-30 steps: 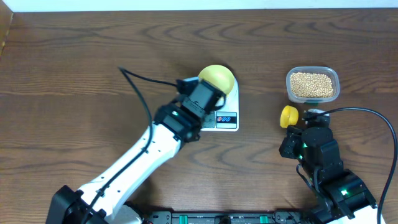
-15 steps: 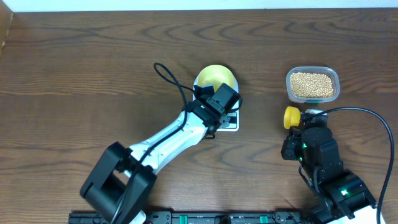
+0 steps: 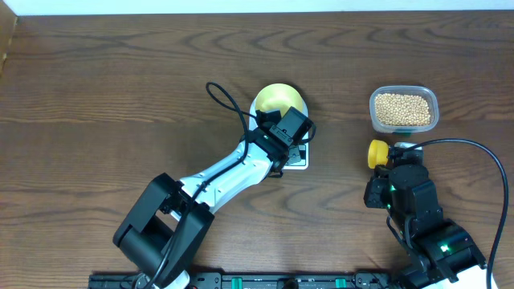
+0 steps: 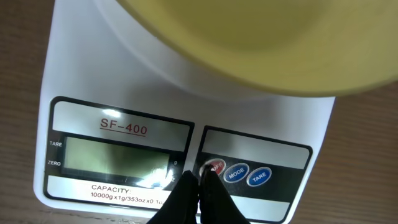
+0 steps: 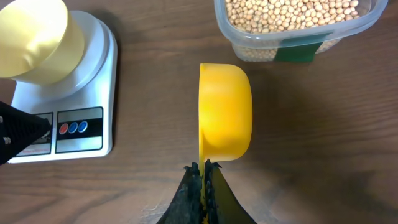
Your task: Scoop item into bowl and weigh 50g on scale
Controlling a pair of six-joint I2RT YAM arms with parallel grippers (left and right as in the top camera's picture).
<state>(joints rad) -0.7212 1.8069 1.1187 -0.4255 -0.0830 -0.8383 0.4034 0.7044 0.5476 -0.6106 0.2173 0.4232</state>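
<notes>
**A:** What has been altered over the last second?

**B:** The left arm has been lowered to the front of the scale. The left gripper is held there with its fingers pressed together and nothing between them. Its tips are set at the red button — whether they touch it or stop just short cannot be told.

**A:** And the display?

**B:** No digits can be made out on it, so the scale is judged not yet switched on or zeroed.

**A:** Where is the bowl found?

**B:** It is seated on the scale's platform, and no beans are seen inside it.

**A:** And on the right?

**B:** Little has been shifted. The right gripper is clamped on the handle of the yellow scoop, which is held just short of the clear tub. The beans are all lying in that tub — scooping is judged to be waiting on the button press.
</notes>
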